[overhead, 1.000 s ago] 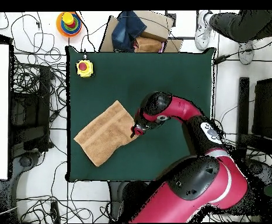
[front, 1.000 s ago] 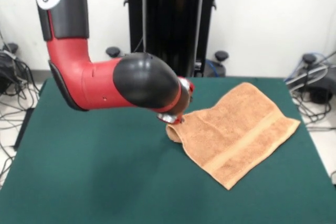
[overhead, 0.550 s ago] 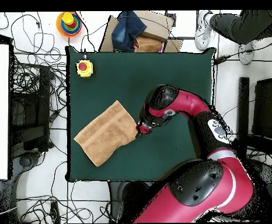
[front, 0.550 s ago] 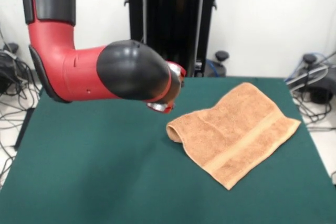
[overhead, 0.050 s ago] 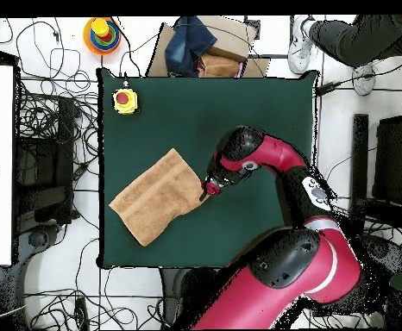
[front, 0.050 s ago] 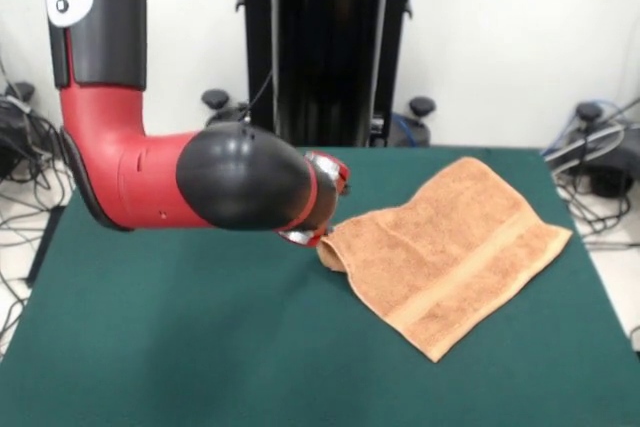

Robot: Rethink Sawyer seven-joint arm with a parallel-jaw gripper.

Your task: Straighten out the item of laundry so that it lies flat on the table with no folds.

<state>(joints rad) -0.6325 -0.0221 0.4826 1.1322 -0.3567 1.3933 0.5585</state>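
Green felt covers the wide tabletop (front, 0.050 s ago: 180, 347), which fills most of the front view below a white wall and a black pedestal column (front, 0.050 s ago: 325, 47). Cables trail over the floor past both side edges.

Sawyer's red and black arm (front, 0.050 s ago: 130, 167) bends down over the middle of the tabletop, its black elbow joint hiding most of the wrist. Its gripper (front, 0.050 s ago: 322, 234) sits low, just beside the towel's rolled corner; the overhead view (overhead, 0.050 s ago: 208, 190) places it at the towel edge nearest the tabletop's centre. Whether the fingers are parted or closed, or have hold of any cloth, I cannot tell.

An orange-tan terry hand towel (front, 0.050 s ago: 450, 247) lies in the half of the tabletop toward the right edge in the front view, turned diagonally to the edges. One woven stripe band runs across it. The corner by the gripper is curled under into a small roll, and a shallow ridge crosses the cloth near it; the rest lies flat.

From overhead, a yellow box with a red button (overhead, 0.050 s ago: 124, 100) stands near one tabletop corner, well apart from the towel (overhead, 0.050 s ago: 153, 200). A person's legs and shoes (overhead, 0.050 s ago: 342, 39) show beyond another corner.
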